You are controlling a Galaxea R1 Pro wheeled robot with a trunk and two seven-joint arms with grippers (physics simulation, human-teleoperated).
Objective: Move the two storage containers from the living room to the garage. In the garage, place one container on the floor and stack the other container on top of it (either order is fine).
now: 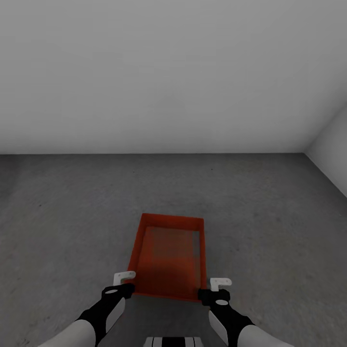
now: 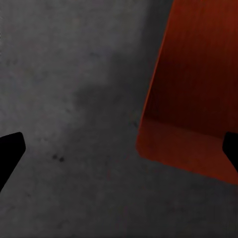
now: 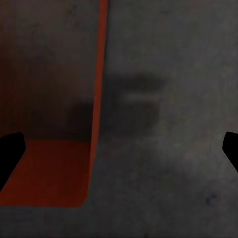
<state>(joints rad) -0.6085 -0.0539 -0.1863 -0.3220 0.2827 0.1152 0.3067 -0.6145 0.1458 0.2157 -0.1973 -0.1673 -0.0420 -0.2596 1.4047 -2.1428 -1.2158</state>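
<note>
Left hand (image 1: 124,282) and right hand (image 1: 215,287) hang with fingers apart at the near corners of the storage container (image 1: 168,258), which sits on the garage floor (image 1: 72,217). One box looks placed; next comes fetching the other for stacking.

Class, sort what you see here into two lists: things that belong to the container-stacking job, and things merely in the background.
Job:
- red-orange rectangular open-topped container
- dark grey concrete floor
- left gripper, open
- right gripper, open

Background:
- plain white walls
</note>
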